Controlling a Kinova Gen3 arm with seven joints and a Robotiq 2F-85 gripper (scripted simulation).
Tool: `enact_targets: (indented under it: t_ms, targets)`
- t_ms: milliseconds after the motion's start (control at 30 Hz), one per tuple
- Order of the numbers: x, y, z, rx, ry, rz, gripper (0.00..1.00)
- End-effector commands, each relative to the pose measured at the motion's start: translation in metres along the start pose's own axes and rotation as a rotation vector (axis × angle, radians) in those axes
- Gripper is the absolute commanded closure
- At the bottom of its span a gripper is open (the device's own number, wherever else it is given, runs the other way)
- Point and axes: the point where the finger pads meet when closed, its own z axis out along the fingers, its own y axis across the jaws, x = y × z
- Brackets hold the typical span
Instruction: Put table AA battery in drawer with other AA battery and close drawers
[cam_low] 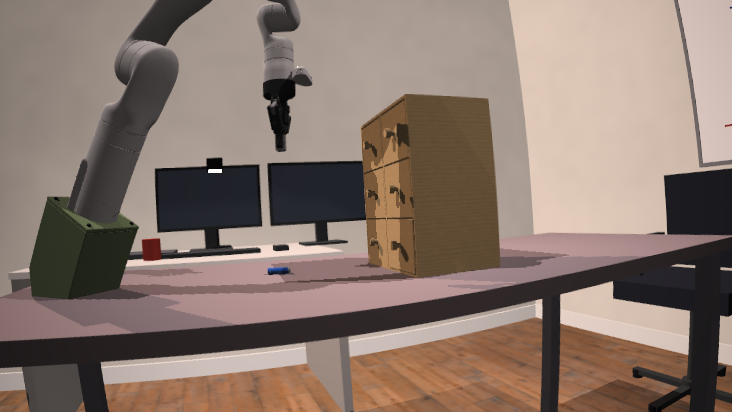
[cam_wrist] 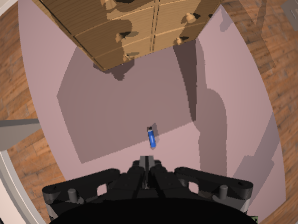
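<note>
A small blue AA battery (cam_low: 278,270) lies on the table, left of the chest; it also shows in the wrist view (cam_wrist: 152,137). The cardboard-brown chest (cam_low: 429,185) stands upright with two columns of three drawers, all pushed in, each with a small handle; the wrist view shows its front (cam_wrist: 136,12) at the top. My gripper (cam_low: 279,145) hangs high above the table, almost straight over the battery, pointing down. Its fingers (cam_wrist: 147,160) are shut with nothing between them. The drawers' contents are hidden.
The arm's green base (cam_low: 79,249) stands at the table's left. Behind the table, a second desk holds two dark monitors (cam_low: 261,197), a keyboard and a red cup (cam_low: 151,249). A black chair (cam_low: 686,286) stands at the right.
</note>
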Motion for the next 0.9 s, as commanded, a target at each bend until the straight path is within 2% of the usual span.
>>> enact_targets:
  t_ms: [0, 467, 867]
  targets:
    - [0.002, 0.002, -0.002, 0.005, 0.001, -0.014, 1.0]
    - [0.008, 0.014, -0.006, 0.005, 0.001, -0.208, 1.0]
    - [0.01, 0.019, -0.007, 0.005, 0.001, -0.292, 1.0]
